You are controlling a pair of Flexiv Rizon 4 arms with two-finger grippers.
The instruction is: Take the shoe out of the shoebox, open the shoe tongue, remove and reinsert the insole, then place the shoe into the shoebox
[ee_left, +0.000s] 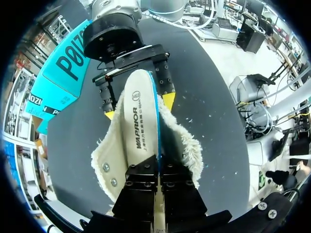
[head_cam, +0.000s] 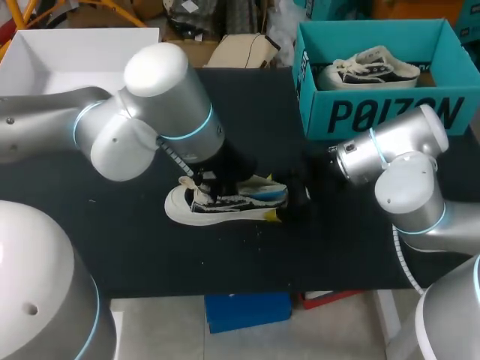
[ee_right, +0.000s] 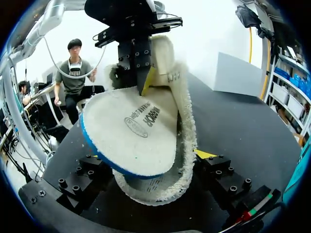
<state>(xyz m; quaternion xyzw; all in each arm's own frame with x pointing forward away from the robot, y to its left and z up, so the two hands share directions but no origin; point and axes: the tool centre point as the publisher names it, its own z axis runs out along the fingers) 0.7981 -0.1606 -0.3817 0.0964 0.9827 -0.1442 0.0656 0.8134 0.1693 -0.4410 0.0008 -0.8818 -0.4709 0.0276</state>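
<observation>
The insole (ee_left: 138,121) stands half out of the shoe (head_cam: 225,202) at the desk's (head_cam: 112,247) middle, its edge pinched in the clenched left gripper (ee_left: 158,170), likely for sliding it free or back in. The right gripper (ee_left: 139,107) clamps the shoe's 2 sides, probably to steady it, well apart from the shoebox (head_cam: 390,112) at the far right corner.

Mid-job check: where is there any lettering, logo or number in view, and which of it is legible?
On the shoebox, front wall: one large word in dark block capitals, legible.
On the insole: an oval logo and one word in dark capitals, legible. The smaller line beside them is too small to read.
On the shoe, upper: no print that I can make out.
No numbers show on any of these.
</observation>
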